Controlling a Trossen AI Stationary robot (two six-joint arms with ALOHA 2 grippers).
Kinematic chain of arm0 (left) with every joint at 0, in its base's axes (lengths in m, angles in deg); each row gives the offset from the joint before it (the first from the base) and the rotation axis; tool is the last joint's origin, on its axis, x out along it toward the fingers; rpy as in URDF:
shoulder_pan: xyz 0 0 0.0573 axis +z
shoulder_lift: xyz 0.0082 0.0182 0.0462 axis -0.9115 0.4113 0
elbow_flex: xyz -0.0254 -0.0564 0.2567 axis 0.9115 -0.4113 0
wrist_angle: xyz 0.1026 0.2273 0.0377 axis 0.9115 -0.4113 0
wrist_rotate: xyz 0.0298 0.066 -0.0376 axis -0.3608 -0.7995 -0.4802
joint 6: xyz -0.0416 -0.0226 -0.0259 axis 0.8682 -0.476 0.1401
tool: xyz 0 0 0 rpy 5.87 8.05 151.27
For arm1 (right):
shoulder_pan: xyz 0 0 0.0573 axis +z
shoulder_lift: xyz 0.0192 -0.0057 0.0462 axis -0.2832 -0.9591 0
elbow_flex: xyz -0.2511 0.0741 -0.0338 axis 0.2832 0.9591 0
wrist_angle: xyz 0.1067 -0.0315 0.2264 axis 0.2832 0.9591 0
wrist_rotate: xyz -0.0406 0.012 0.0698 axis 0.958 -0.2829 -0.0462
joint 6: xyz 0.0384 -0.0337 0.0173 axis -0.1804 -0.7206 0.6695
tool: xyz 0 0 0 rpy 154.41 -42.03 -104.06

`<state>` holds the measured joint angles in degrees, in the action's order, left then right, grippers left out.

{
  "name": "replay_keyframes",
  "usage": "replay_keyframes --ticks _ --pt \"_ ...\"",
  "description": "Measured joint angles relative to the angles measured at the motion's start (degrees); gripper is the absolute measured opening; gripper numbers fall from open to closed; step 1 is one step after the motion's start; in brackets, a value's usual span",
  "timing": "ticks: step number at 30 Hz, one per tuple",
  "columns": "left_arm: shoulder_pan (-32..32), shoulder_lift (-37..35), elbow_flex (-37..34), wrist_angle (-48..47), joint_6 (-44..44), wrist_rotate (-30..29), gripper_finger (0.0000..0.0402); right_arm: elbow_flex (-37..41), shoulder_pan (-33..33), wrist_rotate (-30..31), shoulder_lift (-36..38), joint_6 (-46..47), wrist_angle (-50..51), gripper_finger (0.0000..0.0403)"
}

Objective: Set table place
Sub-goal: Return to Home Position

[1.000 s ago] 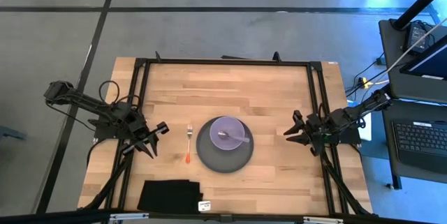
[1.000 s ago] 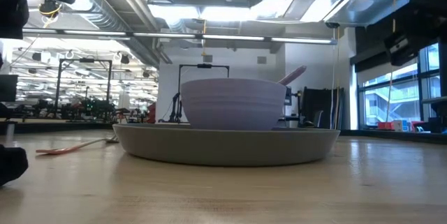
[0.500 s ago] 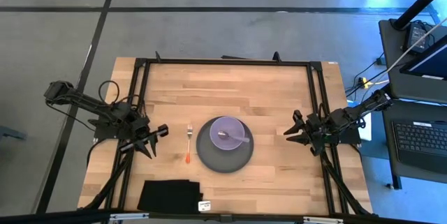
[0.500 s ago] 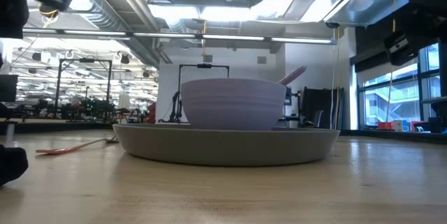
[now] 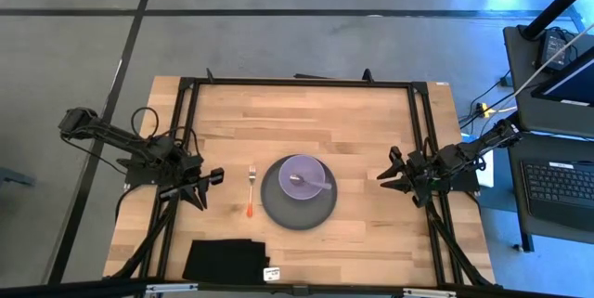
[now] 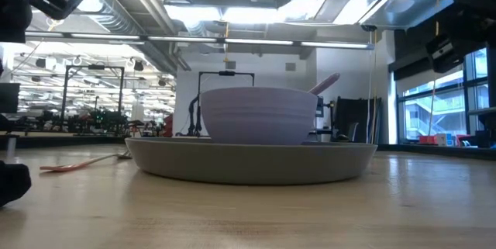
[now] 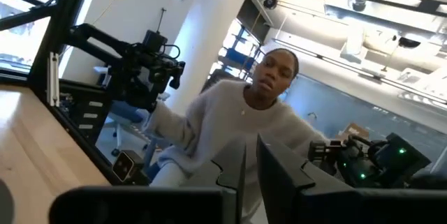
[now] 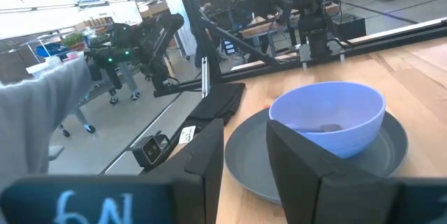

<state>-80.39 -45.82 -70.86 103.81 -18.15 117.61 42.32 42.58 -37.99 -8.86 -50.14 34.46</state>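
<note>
A dark grey round plate point(image 5: 299, 207) lies at the middle of the wooden table point(image 5: 371, 122). A lilac bowl point(image 5: 303, 175) stands on it, and a lilac-handled spoon point(image 5: 314, 184) rests inside the bowl. An orange-handled fork point(image 5: 251, 192) lies flat on the table just left of the plate. My left gripper point(image 5: 212, 189) hangs above the table left of the fork, tipped upward, its fingers point(image 7: 230, 178) almost together and empty. My right gripper point(image 5: 382, 179) hangs right of the plate, facing the bowl point(image 8: 328, 116), its fingers point(image 8: 209, 158) a little apart and empty.
A folded black cloth point(image 5: 223, 261) with a white tag point(image 5: 271, 274) lies at the near left edge. The black rail frame point(image 5: 297, 83) runs around the tabletop. A person point(image 7: 237, 119) sits beyond the table. There is bare wood between the plate and each gripper.
My left gripper has drawn back a little toward the table's left edge. The plate, bowl, spoon and fork have stayed where they were.
</note>
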Motion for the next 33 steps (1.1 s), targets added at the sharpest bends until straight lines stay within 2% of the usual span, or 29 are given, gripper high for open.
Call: replay_keyframes --ticks 8,24,31,33 --pt "0.02 -3.44 0.0 -0.22 -0.02 -0.48 0.0017 0.0 -0.02 -0.02 0.0 -0.06 -0.02 0.0113" --pt "0.02 -22.44 0.0 0.04 -0.04 -0.5 0.0005 0.0 -0.02 -0.02 0.0 -0.03 -0.01 0.0113" --pt "0.02 -23.67 0.0 -0.02 -0.06 -0.93 0.0023 0.0 -0.02 -0.02 0.0 0.0 -0.02 0.0113" --pt "0.02 -23.67 0.0 -0.04 -3.17 -2.85 0.0027 0.0 -0.02 -0.02 0.0 -0.05 -0.02 0.0113"
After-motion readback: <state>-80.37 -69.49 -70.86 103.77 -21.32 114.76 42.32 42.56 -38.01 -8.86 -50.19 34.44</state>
